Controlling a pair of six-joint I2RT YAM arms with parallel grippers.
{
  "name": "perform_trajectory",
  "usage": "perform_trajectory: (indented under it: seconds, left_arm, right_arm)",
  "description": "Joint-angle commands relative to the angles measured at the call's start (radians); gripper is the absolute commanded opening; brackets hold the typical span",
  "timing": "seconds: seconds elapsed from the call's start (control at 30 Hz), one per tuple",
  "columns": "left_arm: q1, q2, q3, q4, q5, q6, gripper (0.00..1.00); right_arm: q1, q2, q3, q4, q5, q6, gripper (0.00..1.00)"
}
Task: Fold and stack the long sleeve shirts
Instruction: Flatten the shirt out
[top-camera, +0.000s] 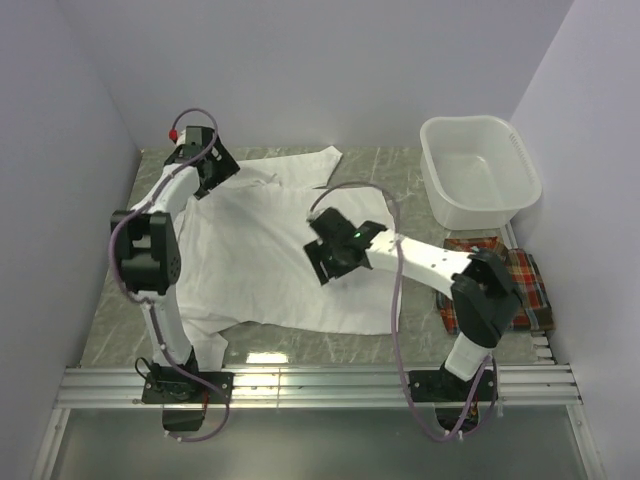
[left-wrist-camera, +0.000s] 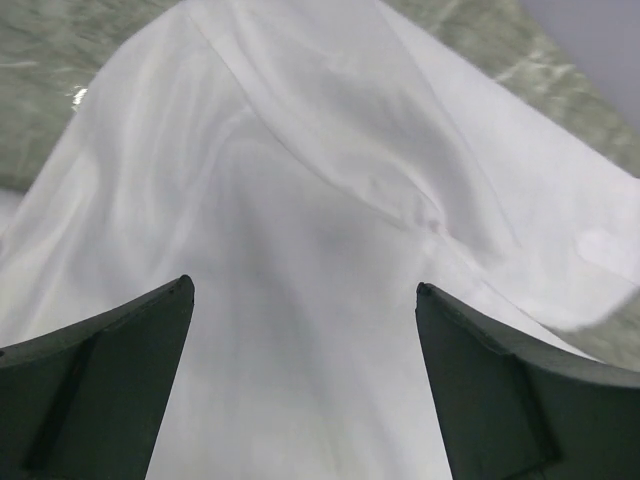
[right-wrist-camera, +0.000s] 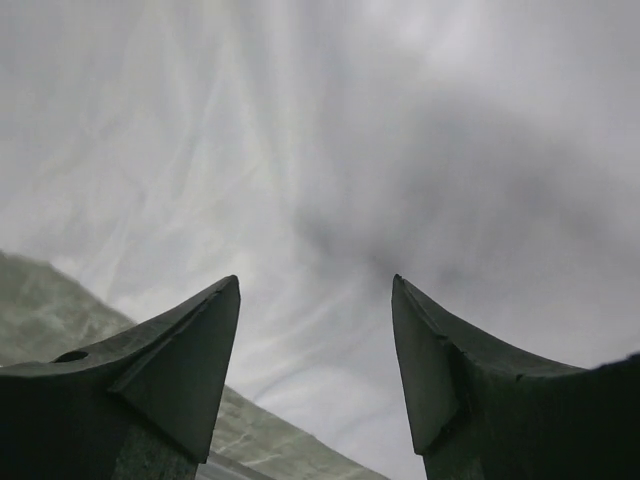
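The white shirt (top-camera: 255, 255) lies spread across the middle of the grey marble table (top-camera: 385, 165). It fills the left wrist view (left-wrist-camera: 300, 220) and most of the right wrist view (right-wrist-camera: 330, 150). My left gripper (top-camera: 205, 175) is open over the shirt's far left corner, nothing between its fingers (left-wrist-camera: 110, 390). My right gripper (top-camera: 330, 262) is open over the shirt's right middle, fingers (right-wrist-camera: 440, 370) apart and empty. The plaid shirt (top-camera: 520, 290) lies folded at the right edge, partly hidden under my right arm.
A white plastic basin (top-camera: 480, 170) stands at the back right. Walls close in on the left, back and right. A metal rail (top-camera: 320, 385) runs along the near edge by the arm bases.
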Motion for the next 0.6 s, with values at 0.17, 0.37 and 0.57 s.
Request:
perform_trajectory:
  seconds: [0.17, 0.37, 0.57]
  left_arm:
    - [-0.1, -0.455, -0.406, -0.107, -0.053, 0.004, 0.99]
    - [-0.1, -0.678, -0.681, -0.124, -0.085, 0.042, 0.99]
    - [-0.1, -0.888, -0.851, -0.085, -0.186, 0.072, 0.99]
  right_arm:
    - [-0.298, -0.001, 0.169, 0.059, 0.119, 0.123, 0.62]
    - [-0.386, 0.19, 0.371, 0.081, 0.142, 0.16, 0.58]
    - [-0.386, 0.335, 0.473, 0.086, 0.137, 0.182, 0.57]
